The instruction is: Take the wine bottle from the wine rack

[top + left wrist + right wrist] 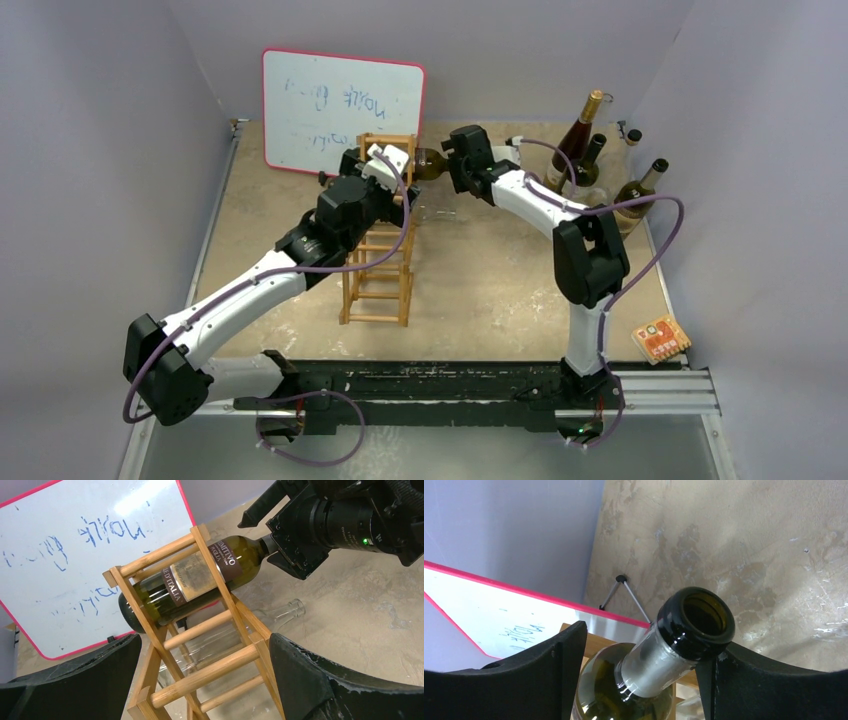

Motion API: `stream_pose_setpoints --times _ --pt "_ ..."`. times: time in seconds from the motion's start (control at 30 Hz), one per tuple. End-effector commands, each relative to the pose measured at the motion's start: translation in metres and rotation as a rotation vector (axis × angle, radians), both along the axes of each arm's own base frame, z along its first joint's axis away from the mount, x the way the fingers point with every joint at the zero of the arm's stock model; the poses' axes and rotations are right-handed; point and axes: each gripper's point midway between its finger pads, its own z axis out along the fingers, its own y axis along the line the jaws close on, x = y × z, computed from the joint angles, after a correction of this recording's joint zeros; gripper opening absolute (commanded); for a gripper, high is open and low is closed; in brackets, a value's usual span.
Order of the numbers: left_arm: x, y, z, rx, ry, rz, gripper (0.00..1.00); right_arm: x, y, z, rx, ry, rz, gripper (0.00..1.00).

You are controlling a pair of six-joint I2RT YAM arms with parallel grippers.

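Two robot arms reach over a mottled beige tabletop toward a tan wooden wine rack, which stands left of centre in the overhead view.

The wine bottle lies on its side in the rack's top opening. It is dark green glass with its neck pointing to the upper right of the left wrist picture. On its brown and cream label I can read "MITIVO", "PUGLIA" and "ITALIA"; a rack post hides the other letters. The mouth is uncorked, and a grey sleeve wraps the neck.

My right pincer sits around the bottle's neck. Its right finger is against the lip, with a gap showing on the left side, so it is not clamped. My left pincer is spread wide with the rack between its fingers. I cannot tell whether the pads touch the rails.

Behind the rack leans a red-edged whiteboard with blue handwriting I cannot read. A clear glass bottle lies in the rack below the wine bottle. In the overhead view, a group of bottles stands at the upper right and an orange card lies at the lower right.
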Motion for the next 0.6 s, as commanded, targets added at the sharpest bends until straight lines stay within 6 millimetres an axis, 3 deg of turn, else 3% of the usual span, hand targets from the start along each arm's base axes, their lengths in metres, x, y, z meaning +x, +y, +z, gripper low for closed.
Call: stream_pose_setpoints --times 0.0,0.33,0.57 --pt "0.001 0.008 0.038 -0.061 -0.099 0.034 1.0 0.007 0.004 0.018 0.08 -0.029 -0.049 0.75" --pt "0.003 0.02 0.042 -0.09 -0.115 0.1 1.0 -0.001 0.01 0.009 0.188 -0.007 -0.062 0.69" --pt "0.012 0.036 0.044 -0.129 -0.107 0.189 1.0 -0.004 0.007 0.02 0.199 -0.035 -0.065 0.61"
